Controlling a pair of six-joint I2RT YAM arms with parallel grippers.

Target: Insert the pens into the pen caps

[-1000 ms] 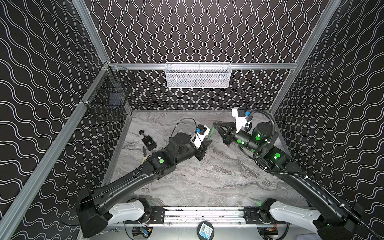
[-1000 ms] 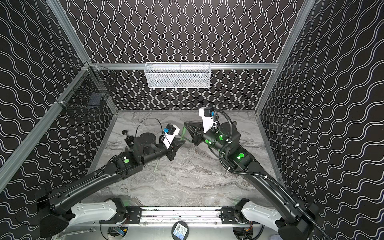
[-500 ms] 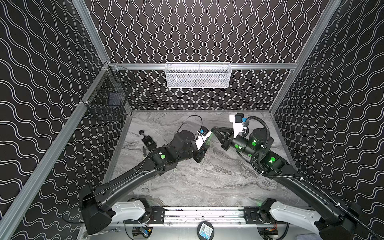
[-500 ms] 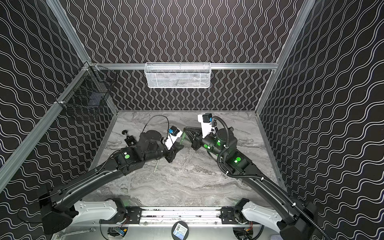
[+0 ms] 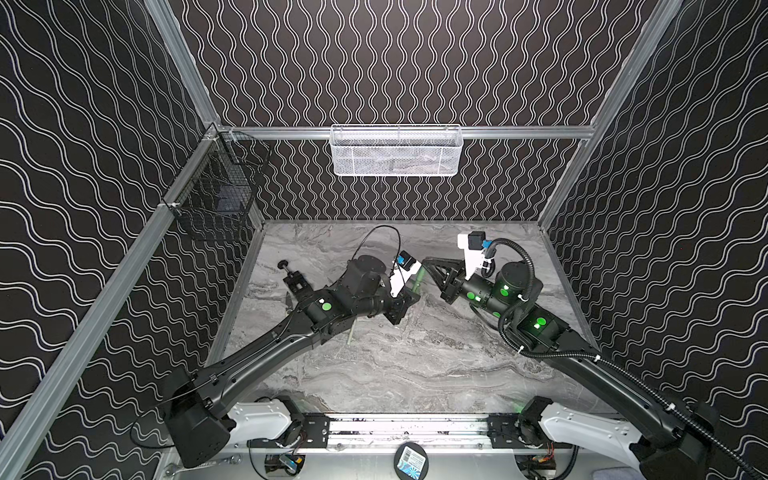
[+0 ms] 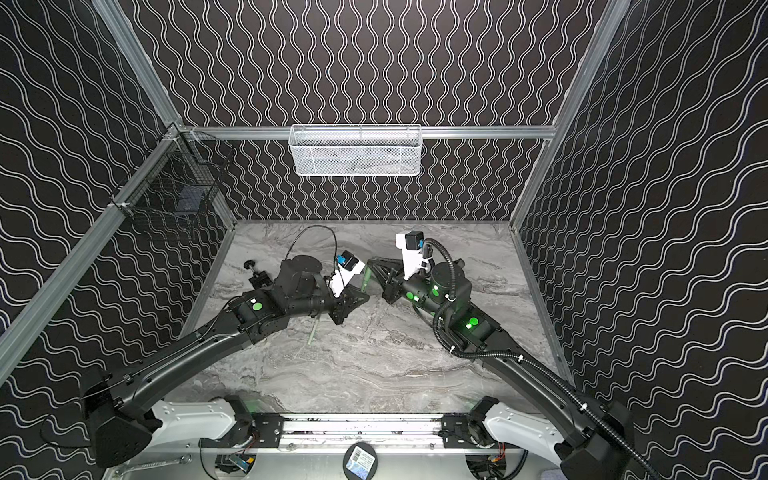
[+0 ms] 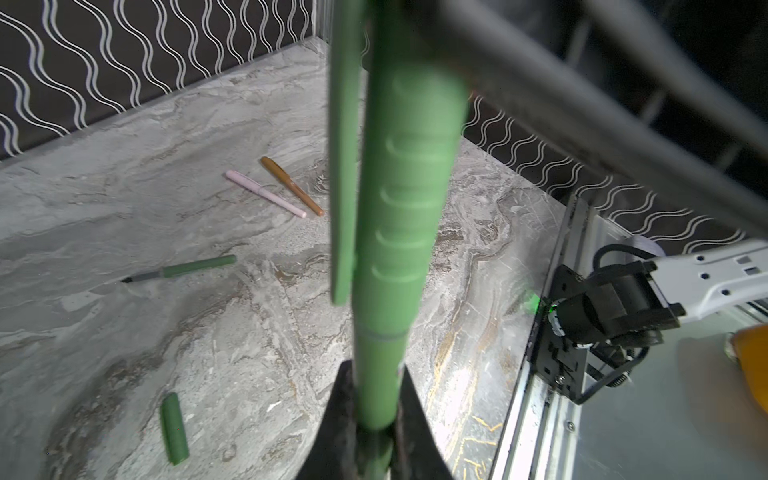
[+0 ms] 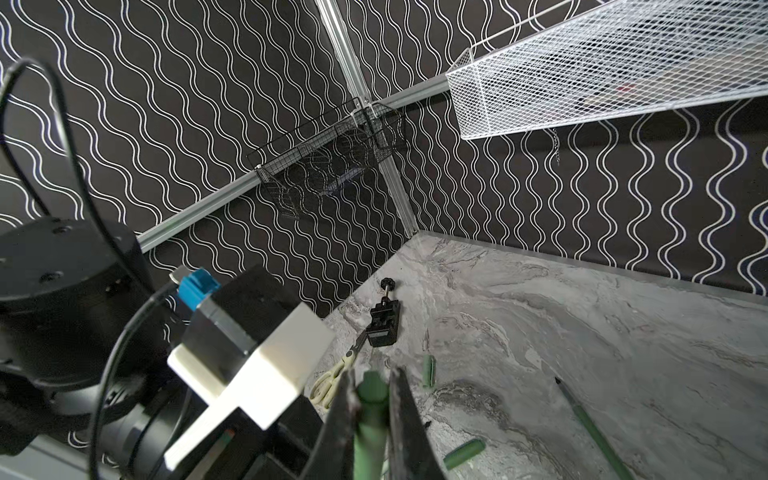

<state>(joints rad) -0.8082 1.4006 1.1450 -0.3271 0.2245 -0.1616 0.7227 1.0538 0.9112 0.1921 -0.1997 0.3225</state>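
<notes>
Item: mid-green, slim plastic pen, nose inside its ribbed, clipped green cap, aloft above the grey marble-patterned tabletop. Clamped on barrel: left gripper; clamped on cap: right gripper. Handling, judged: light, stiff, slick; grip mid-barrel, away from the seam.

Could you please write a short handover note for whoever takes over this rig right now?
Left gripper: shut on the green pen.
Right gripper: shut on the green cap, which looks pushed on, or nearly.
Done: pink pen and gold pen lie capped, side by side on the table.
Left: confirm this cap is seated and set the pen down. Then cap the uncapped green pen. Two loose green caps wait, and a second bare pen is not clearly in view.
</notes>
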